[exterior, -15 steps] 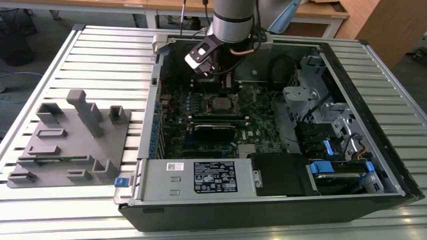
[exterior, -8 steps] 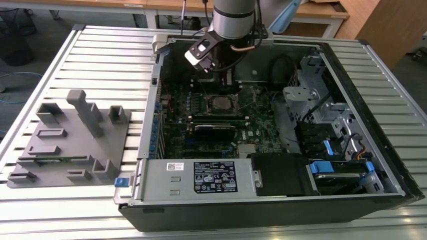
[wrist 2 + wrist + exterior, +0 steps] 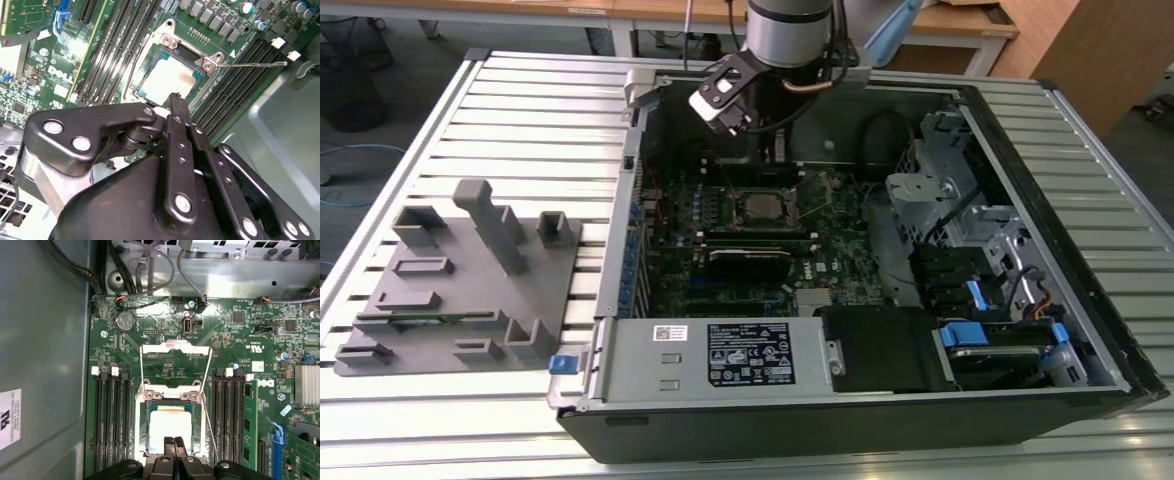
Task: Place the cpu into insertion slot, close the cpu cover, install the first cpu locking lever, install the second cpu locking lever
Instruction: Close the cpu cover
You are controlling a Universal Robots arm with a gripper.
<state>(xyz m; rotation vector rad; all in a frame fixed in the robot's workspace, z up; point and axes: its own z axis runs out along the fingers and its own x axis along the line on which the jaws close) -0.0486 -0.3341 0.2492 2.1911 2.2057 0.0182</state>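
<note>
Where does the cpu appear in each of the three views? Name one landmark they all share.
Exterior view: the cpu sits mid-board inside the open computer case.
Second wrist view: the cpu is the bright square just beyond the gripper tips.
First wrist view: the cpu lies between two banks of memory slots, at the gripper tips.
Shared landmark: the green motherboard.

Closed tool (image 3: 175, 98) over the cpu (image 3: 167, 77)

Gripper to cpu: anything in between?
Nothing: in the first wrist view the gripper, fingers shut, sits right over the edge of the cpu; the stretch is bare. Touching or not, can't tell.
</note>
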